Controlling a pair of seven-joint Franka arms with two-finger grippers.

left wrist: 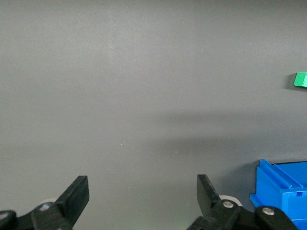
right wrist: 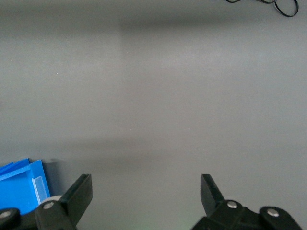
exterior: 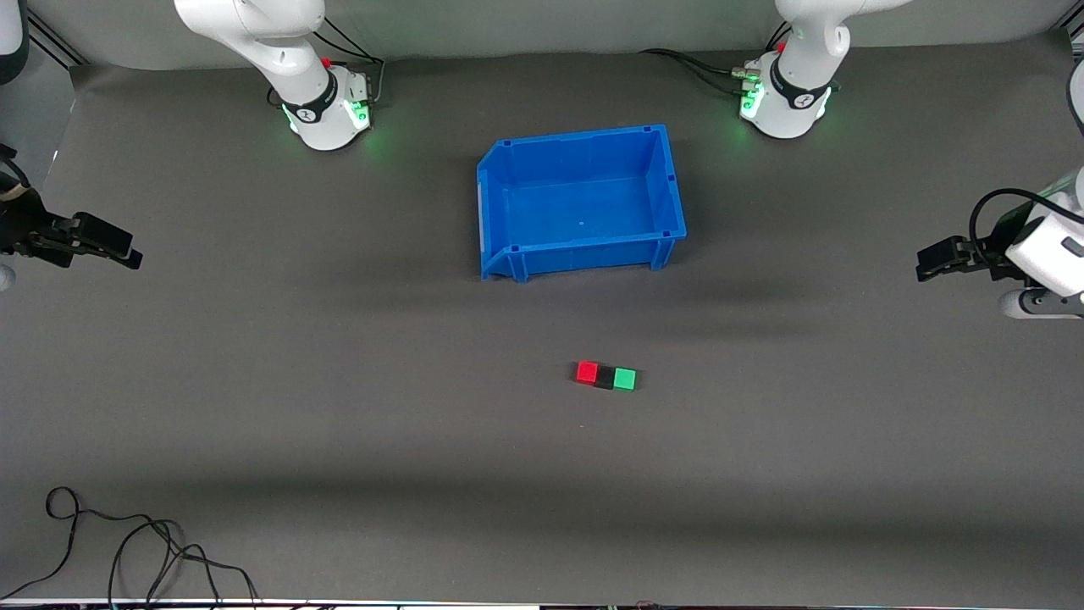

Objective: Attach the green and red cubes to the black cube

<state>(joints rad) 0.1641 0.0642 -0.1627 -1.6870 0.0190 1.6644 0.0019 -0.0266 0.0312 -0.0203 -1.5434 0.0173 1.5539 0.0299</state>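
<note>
The red cube, the black cube and the green cube lie in one touching row on the grey mat, nearer to the front camera than the blue bin, with the black cube in the middle. My left gripper is open and empty, raised at the left arm's end of the table. Its wrist view shows bare mat between the fingers and the green cube at the picture's edge. My right gripper is open and empty, raised at the right arm's end; its wrist view shows bare mat.
An empty blue bin stands mid-table between the cubes and the arm bases; its corner shows in the left wrist view and the right wrist view. Black cables lie at the mat's front edge, at the right arm's end.
</note>
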